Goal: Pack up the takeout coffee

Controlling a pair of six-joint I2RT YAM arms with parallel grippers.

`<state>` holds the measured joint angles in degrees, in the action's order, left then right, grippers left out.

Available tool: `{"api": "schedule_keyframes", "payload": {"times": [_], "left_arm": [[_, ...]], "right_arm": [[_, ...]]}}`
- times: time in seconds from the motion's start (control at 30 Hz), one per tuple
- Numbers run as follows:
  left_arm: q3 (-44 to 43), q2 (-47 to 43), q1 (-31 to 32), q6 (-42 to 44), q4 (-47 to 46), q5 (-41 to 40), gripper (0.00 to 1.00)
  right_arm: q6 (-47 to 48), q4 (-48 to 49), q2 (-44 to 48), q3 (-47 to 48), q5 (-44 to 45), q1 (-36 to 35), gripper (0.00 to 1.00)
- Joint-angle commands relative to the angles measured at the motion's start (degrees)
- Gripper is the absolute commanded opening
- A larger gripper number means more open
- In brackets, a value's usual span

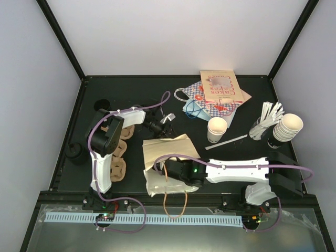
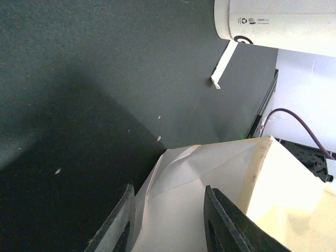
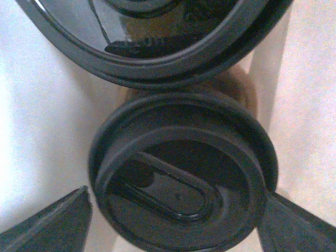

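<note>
**A:** While the right arm is reaching into the bag, where is the takeout coffee (image 3: 184, 173) sitting?

**B:** It is sitting inside the tan paper bag (image 1: 164, 149). Its round black lid is facing the right wrist camera, and the bag's pale walls are rising around it. The right fingers (image 3: 50, 226) are standing wide, one on each side of the lid. Their tips are clear of its rim, so they are not clasping the cup.

**A:** Is anything sharing the bag with it?

**B:** A second black lid (image 3: 157, 47) is showing just beside it. I cannot tell whether the two rims are touching.

**A:** And the bag itself?

**B:** It is sitting near the middle of the tabletop (image 1: 131, 89), toward the near edge, between the two arms. The left fingers (image 2: 122, 226) are hovering at its far edge, partly apart, with the bag's paper showing between them. I cannot tell whether they are gripping it.

**A:** What is standing around it?

**B:** A lidless cream cup (image 1: 217, 128) is standing to the right and farther off, with a white strip (image 1: 226, 142) lying just on its near side. A stack of nested cups (image 1: 290, 127) is sitting at the right edge. Printed paper bags (image 1: 215, 92) are lying at the far side, and brown cardboard carriers (image 1: 122, 152) are lying under the left arm.
</note>
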<state>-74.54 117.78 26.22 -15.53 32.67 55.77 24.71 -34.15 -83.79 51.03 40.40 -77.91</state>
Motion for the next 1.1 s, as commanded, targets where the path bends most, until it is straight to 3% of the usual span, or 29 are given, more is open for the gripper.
{"api": "schedule_keyframes", "payload": {"times": [0.0,0.07,0.57,1.07], "left_arm": [[-0.3,0.2,2.2,1.5,4.2,5.0,0.39],[-0.3,0.0,2.3,1.5,4.3,4.8,0.39],[-0.5,-1.3,2.3,2.0,5.8,4.1,0.42],[-8.1,-5.2,0.0,3.8,11.1,-3.3,0.79]], "right_arm": [[-0.5,-10.0,0.1,-0.1,-12.9,0.6,0.96],[-0.9,-10.2,0.9,0.9,-12.6,1.1,1.00],[-0.5,-21.4,4.2,13.9,-18.5,1.5,1.00],[-1.6,-25.6,3.8,16.8,-22.9,2.7,1.00]]}}
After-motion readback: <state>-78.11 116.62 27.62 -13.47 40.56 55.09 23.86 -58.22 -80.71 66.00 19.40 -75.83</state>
